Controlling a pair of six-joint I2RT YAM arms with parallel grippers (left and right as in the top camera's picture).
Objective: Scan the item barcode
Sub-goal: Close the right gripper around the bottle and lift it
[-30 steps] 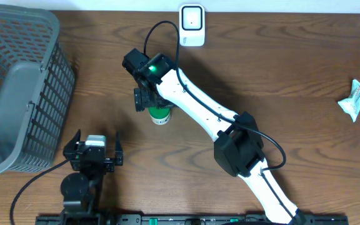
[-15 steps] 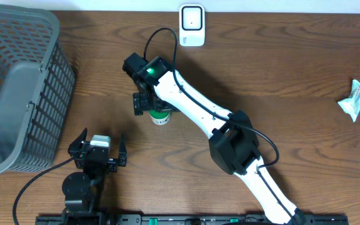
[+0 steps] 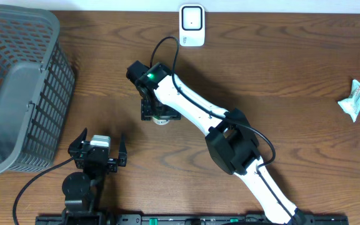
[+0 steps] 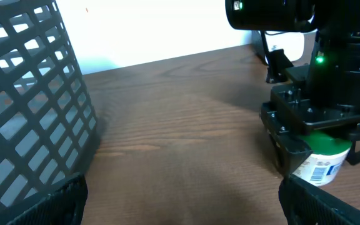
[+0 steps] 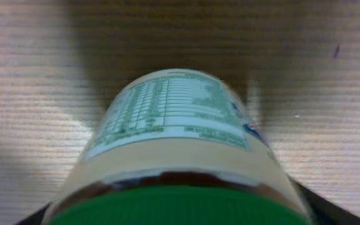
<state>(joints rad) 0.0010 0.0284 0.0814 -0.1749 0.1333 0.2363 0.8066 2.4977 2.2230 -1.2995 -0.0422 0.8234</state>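
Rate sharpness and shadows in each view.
Right wrist: the bottle fills the frame, its green cap blurred, label print soft, a dark shadow behind it. Left wrist: the basket is slightly soft. Overhead: evenly lit, sharp.

Overhead we look straight down at the worktop (image 3: 292, 62); left wrist looks low across it; right wrist hugs the bottle (image 5: 174, 125) all three share.
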